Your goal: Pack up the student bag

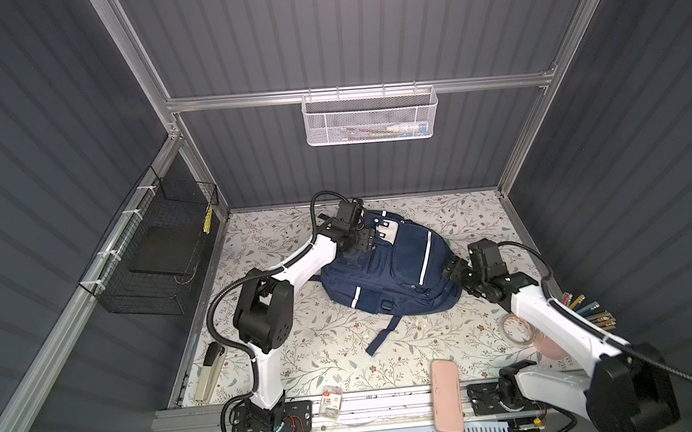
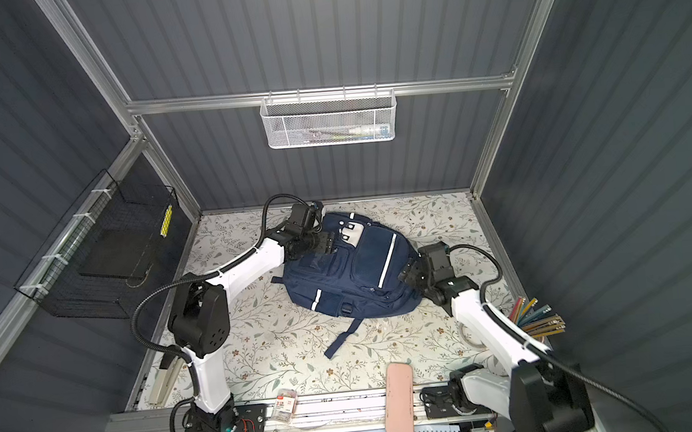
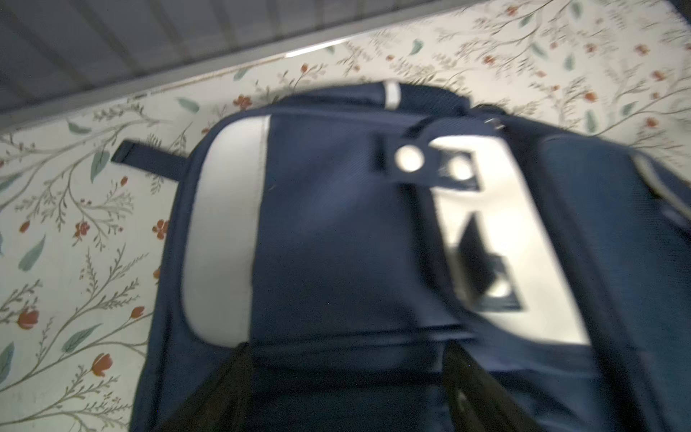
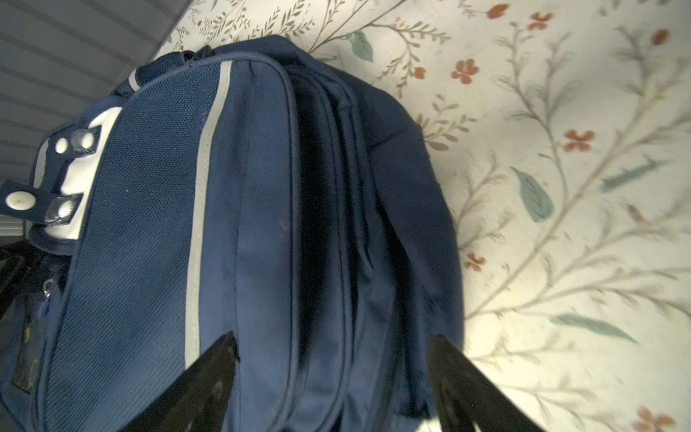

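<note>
Cloth guides us: on the floral table (image 1: 304, 353) the student bag (image 1: 386, 272) lies flat, soft, slack, likely light. At its top end the left gripper (image 1: 373, 240), at its side the right gripper (image 1: 448, 266); both sets of jaws are spread, holding nothing. We'd pinch a piped seam (image 4: 295, 187).

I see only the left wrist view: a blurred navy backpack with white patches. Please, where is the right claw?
Observer: The right claw is at the opposite side of the backpack, jaws apart, astride its side edge.
Operator: Thank you. Are there loose things near the front?
Observer: A pink pencil case lies across the front rail.
Operator: And on the right side?
Observer: Coloured pencils fan out at the right edge of the table, partly hidden by the right arm.
</note>
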### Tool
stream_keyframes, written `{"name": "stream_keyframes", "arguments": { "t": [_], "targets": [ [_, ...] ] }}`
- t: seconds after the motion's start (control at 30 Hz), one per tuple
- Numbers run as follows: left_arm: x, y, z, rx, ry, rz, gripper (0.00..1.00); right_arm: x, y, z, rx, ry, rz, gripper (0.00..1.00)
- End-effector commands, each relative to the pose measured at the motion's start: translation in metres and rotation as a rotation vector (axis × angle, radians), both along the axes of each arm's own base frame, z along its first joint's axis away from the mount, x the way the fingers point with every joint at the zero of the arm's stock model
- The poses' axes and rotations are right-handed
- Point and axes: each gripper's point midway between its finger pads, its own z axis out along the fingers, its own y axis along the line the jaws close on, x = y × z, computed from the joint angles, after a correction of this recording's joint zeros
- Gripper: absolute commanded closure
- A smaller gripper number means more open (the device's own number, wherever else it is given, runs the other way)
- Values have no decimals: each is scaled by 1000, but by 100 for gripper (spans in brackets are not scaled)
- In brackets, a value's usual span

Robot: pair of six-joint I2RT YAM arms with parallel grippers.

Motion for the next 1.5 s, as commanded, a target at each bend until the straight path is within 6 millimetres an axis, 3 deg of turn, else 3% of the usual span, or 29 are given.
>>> {"name": "stream_keyframes", "arguments": {
  "t": [0.0, 0.17, 0.37, 0.63, 0.7, 0.8, 0.9, 0.93, 1.03, 1.17, 1.3, 1.47],
  "targets": [
    [-16, 13, -28, 3, 97, -12, 27, 36, 28, 18, 40, -90, 169, 22],
    [-66, 22, -47, -112, 222, 44, 37, 69, 52, 13, 51, -76, 293, 28],
    [-112, 39, -39, -190, 245, 103, 41, 95, 79, 8, 79, -83, 442, 35],
    [-157, 4, -28, -296, 277, 55, 42, 130, 119, 17, 16, -88, 637, 41],
    [-160, -2, -19, -323, 270, 48, 42, 134, 121, 17, 4, -76, 643, 40],
    [-158, 5, -1, -328, 221, 72, 41, 134, 102, 21, -78, -67, 562, 31],
    [-150, 12, 28, -326, 148, 92, 38, 124, 81, 33, -155, -52, 493, 14],
    [-148, 9, 39, -343, 132, 81, 36, 119, 69, 37, -196, -34, 458, 2],
    [-141, -8, 73, -410, 92, 26, 32, 102, 44, 59, -267, -59, 372, 1],
    [-127, -35, 100, -494, 69, -40, 32, 70, 33, 78, -237, -85, 321, 1],
    [-114, -63, 97, -550, 103, -74, 33, 28, 47, 67, -69, -41, 307, 6],
    [-103, -80, 60, -508, 166, -49, 34, -22, 82, 44, -7, 22, 285, 21]
  ]
}}
